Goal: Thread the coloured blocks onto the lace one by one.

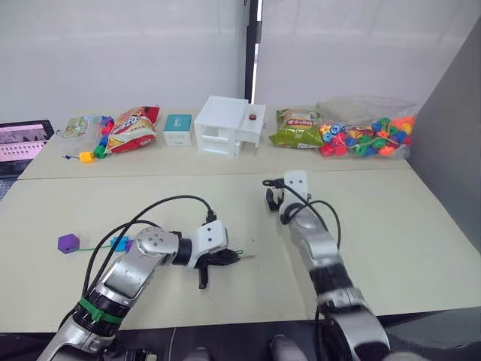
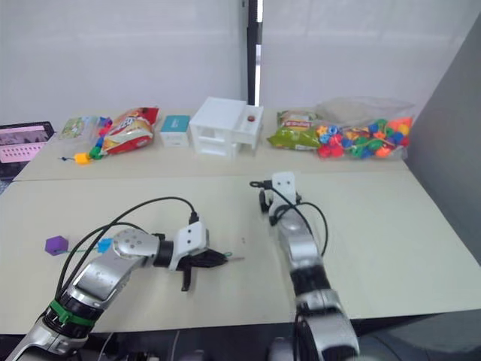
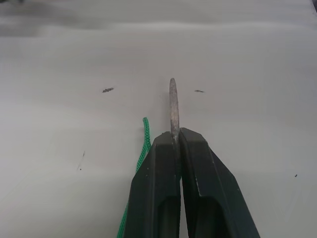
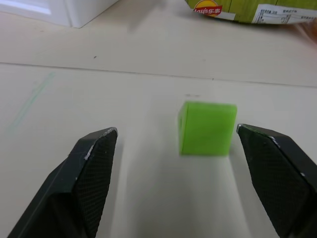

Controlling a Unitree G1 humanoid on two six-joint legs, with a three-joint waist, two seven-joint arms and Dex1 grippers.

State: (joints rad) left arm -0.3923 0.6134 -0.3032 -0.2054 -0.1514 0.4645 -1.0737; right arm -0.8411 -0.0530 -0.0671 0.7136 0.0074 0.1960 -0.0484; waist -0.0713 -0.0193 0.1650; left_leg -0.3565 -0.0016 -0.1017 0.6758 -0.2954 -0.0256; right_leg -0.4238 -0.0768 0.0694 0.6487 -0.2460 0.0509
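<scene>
Left wrist view shows the left gripper (image 3: 174, 141) pinching the lace (image 3: 143, 144) just behind its stiff grey tip (image 3: 173, 106), the two black fingers pressed tight together so that the needle juts forward past them, free to enter a hole. The green cord trails back beside the fingers. From the head camera, that gripper (image 1: 218, 259) lies low over the near part of the table (image 1: 421, 248), the needle pointing toward the robot's right, presumably presented for a block to be brought to it. Behind the left arm the cord runs to a blue block (image 1: 118, 244) and a purple block (image 1: 68, 243) near the table's left edge; these two look already strung, though the frames do not settle it.

Farther out, the right gripper (image 4: 176, 163) hangs spread wide over a light green block (image 4: 207, 128) sitting on the table, apart from both fingers and nearer one of them. The wide spread suits a straddling approach before closing. At the far edge sit snack bags (image 1: 134, 126), a white box (image 1: 225, 125) and a bag of round beads (image 1: 368, 135), unrelated clutter.
</scene>
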